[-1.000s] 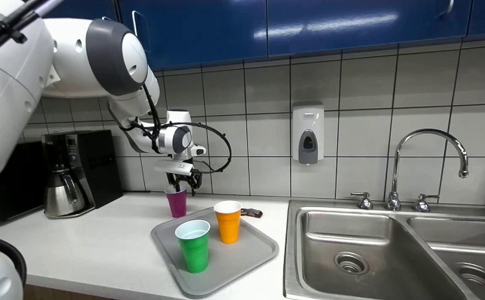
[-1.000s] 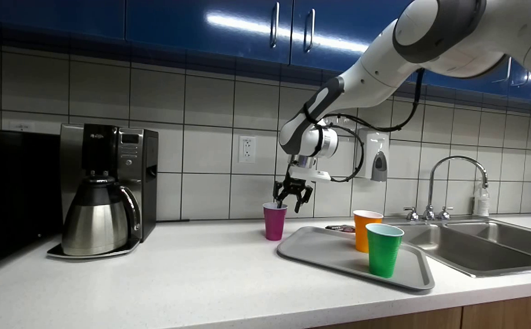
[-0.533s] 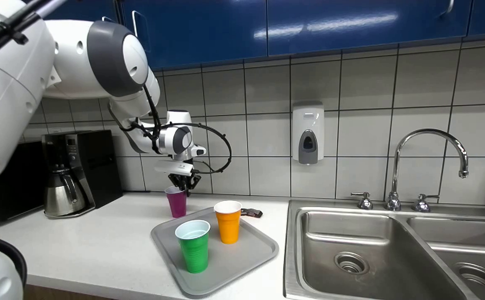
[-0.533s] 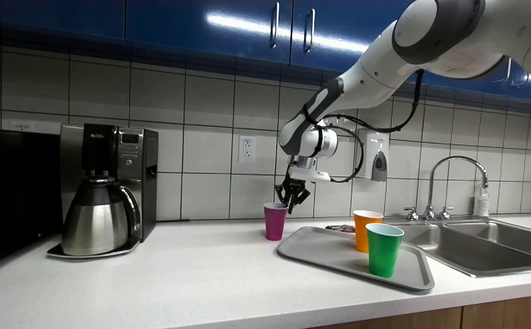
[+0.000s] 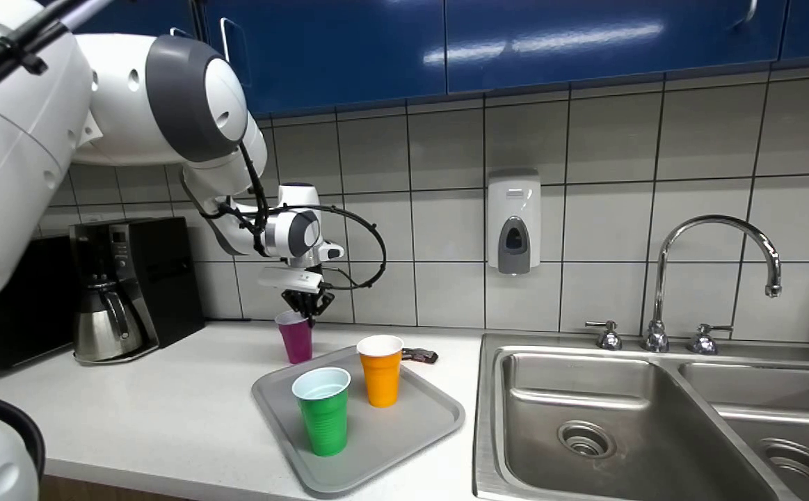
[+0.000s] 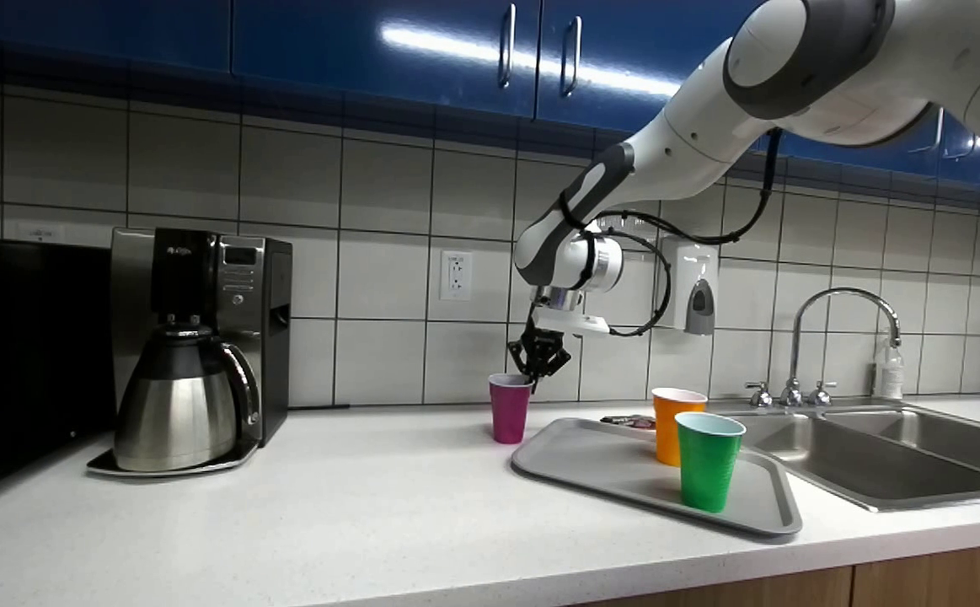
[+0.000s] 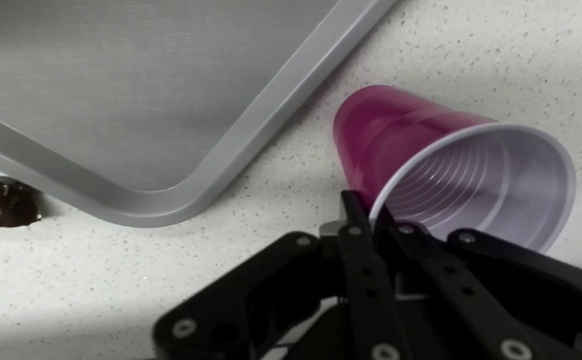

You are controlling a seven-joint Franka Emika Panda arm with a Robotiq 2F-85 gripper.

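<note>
My gripper (image 7: 368, 212) is shut on the wall of a purple cup (image 7: 378, 127) at its rim. One finger sits inside the white-lined mouth, the other outside against the purple side. In both exterior views the purple cup (image 5: 298, 346) (image 6: 509, 415) stands on the white counter, just beside the grey tray (image 5: 411, 435) (image 6: 582, 468). On that tray stand a green cup (image 5: 325, 421) (image 6: 707, 472) and an orange cup (image 5: 381, 379) (image 6: 668, 437), both upright with pale insides. The fingertip inside the cup is partly hidden by the rim.
A dark wrapped packet (image 7: 3, 202) (image 5: 419, 355) lies by the tray's back side. A coffee maker (image 6: 203, 354) stands to the left. The steel sink (image 5: 585, 390) with its faucet (image 5: 717, 221) is to the right, the tiled wall behind, blue cabinets (image 6: 388, 51) overhead.
The jaws have come together from wide apart, clamping the purple cup's rim between them. The cup has shifted very slightly toward the tray. The arm has barely moved.
</note>
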